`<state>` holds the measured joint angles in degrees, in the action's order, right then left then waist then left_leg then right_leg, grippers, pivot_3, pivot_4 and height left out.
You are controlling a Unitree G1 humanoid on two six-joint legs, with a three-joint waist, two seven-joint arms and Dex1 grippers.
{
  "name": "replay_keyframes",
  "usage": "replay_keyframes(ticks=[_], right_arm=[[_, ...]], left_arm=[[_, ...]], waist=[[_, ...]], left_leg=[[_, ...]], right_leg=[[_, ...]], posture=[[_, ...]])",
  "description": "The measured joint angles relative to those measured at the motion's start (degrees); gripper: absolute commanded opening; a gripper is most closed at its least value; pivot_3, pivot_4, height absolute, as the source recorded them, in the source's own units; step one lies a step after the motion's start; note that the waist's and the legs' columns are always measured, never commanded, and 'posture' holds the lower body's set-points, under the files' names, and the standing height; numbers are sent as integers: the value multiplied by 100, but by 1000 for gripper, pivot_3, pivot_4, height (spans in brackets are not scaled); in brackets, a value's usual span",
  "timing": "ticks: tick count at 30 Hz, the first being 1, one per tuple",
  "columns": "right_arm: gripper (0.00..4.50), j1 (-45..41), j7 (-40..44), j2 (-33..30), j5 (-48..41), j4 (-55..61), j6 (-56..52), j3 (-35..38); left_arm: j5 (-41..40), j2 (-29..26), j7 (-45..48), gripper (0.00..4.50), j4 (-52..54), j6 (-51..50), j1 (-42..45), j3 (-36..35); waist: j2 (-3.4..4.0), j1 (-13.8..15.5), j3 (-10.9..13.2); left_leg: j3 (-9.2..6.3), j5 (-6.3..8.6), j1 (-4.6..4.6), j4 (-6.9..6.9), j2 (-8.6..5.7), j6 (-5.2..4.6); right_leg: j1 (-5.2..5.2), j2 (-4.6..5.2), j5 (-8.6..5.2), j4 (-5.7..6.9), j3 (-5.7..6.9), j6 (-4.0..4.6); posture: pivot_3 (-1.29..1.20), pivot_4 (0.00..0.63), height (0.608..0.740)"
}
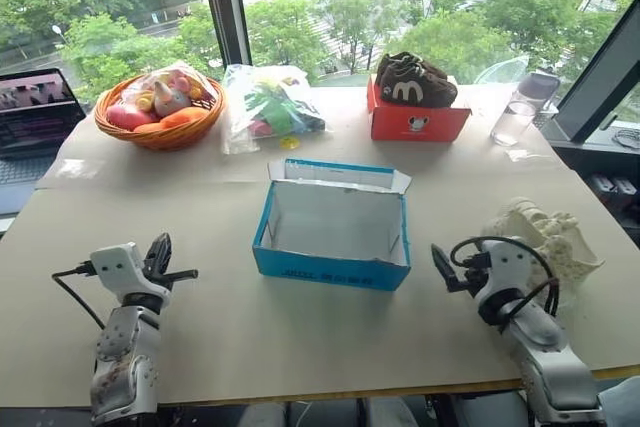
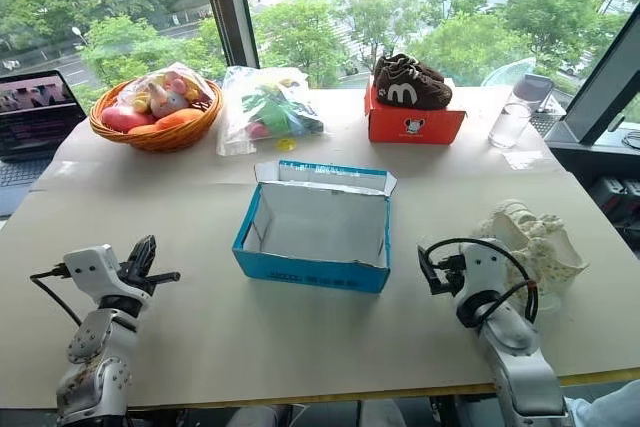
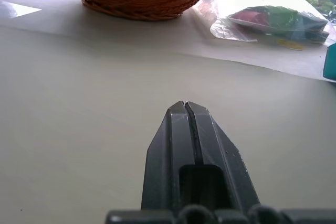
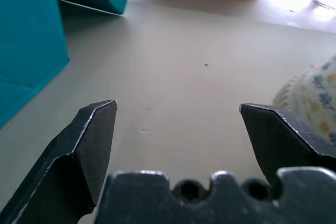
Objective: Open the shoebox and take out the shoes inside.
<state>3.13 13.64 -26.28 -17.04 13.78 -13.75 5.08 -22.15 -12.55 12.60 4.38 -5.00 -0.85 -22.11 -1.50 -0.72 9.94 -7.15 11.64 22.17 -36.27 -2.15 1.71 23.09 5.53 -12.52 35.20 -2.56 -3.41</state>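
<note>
the left gripper (image 1: 160,255) is seen pressed fully closed with nothing held, well apart from the wicker basket (image 1: 160,112) beyond it. between the two grippers the blue shoebox (image 1: 332,223) is found on the table (image 1: 250,337), its lid folded open at the back, its white interior bare. the right gripper (image 1: 440,269) is held wide apart and empty, the shoebox just to its left.

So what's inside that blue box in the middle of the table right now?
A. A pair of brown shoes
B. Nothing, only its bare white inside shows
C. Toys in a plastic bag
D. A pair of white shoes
B: the shoebox stands open with only its bare white floor and walls showing; the brown shoes sit on the red-orange box behind it.
</note>
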Motion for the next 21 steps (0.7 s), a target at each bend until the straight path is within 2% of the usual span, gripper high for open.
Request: replay_keyframes(ticks=[21], right_arm=[[4457,-210,215,318,355,-345,0,60]], left_arm=[[29,103,73,0,-65,129,-15,63]], waist=[[1,-8,0]], left_leg=[[0,0,-2,0,0,0]], right_leg=[[1,-1,0,3,-1,0]], posture=[[0,150,740]])
